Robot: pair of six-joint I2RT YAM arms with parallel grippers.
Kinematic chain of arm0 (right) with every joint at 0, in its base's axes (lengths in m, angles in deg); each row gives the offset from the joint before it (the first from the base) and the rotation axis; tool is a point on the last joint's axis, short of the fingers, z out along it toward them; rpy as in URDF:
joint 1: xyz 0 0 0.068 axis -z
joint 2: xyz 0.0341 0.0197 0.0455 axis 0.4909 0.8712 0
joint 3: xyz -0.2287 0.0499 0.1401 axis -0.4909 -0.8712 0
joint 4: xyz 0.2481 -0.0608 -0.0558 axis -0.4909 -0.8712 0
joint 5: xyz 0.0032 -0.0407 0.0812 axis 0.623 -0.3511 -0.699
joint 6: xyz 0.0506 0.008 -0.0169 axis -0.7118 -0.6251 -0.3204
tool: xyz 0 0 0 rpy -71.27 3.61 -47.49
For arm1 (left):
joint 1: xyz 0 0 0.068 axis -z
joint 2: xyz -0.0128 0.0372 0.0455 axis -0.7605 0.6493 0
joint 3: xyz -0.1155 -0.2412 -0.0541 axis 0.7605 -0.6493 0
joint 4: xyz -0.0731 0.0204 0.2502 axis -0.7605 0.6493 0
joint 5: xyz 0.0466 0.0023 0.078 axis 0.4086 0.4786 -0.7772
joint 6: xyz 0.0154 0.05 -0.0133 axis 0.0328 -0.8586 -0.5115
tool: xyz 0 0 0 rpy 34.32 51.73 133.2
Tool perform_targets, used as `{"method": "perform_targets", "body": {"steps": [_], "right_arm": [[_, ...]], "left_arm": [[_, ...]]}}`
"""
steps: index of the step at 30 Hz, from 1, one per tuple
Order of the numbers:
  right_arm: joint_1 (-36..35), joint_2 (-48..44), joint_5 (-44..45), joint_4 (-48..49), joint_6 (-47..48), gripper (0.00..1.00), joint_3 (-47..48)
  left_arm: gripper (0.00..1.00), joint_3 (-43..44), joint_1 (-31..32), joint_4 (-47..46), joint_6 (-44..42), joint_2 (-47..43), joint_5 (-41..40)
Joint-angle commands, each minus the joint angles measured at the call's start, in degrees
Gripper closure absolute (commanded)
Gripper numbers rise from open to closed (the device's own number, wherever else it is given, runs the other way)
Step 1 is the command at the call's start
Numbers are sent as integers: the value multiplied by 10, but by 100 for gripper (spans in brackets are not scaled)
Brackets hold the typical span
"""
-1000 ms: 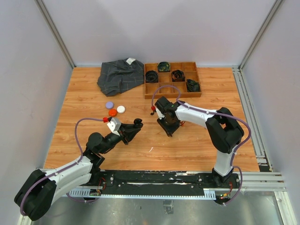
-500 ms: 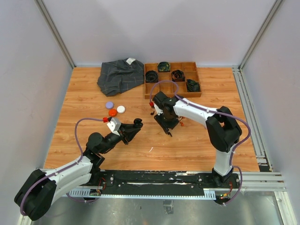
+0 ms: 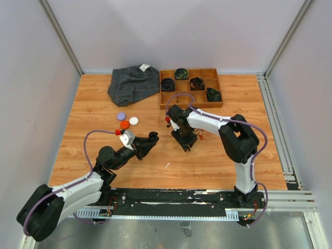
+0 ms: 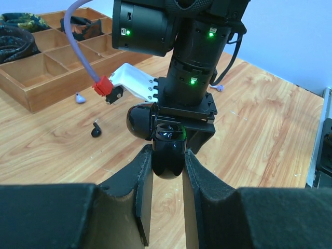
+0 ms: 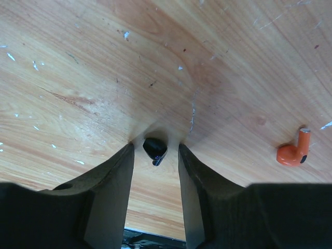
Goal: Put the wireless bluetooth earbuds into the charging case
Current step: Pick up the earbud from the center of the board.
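Right gripper [image 5: 155, 153] ajar around earbud [image 5: 154, 148]

black case [image 4: 167, 155] — black earbud [image 5: 154, 149], orange earbud [image 5: 293, 154] apart

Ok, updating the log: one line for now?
left gripper shut on glossy black charging case | right gripper open astride tiny black earbud

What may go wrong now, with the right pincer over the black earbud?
The black earbud lies between the right pincer's open tips; tiny and rounded, it may flick away when they close. The left pincer clamps the charging case only at its tips, so pressing an earbud in may tilt it.
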Motion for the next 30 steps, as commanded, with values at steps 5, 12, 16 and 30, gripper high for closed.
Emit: {"method": "perform_targets", "body": {"steps": [5, 12, 16, 30], "right_arm": [[-5, 25, 2, -4, -11, 63, 5], [-5, 13, -3, 17, -21, 65, -8], [1, 3, -6, 28, -28, 65, -16], [9, -21, -12, 47, -46, 67, -31]], "left_arm": [[100, -1, -4, -32, -7, 3, 11], [100, -1, -4, -43, -2, 14, 18], [100, 0, -4, -45, 0, 16, 20], [100, -4, -4, -59, 1, 19, 26]]}}
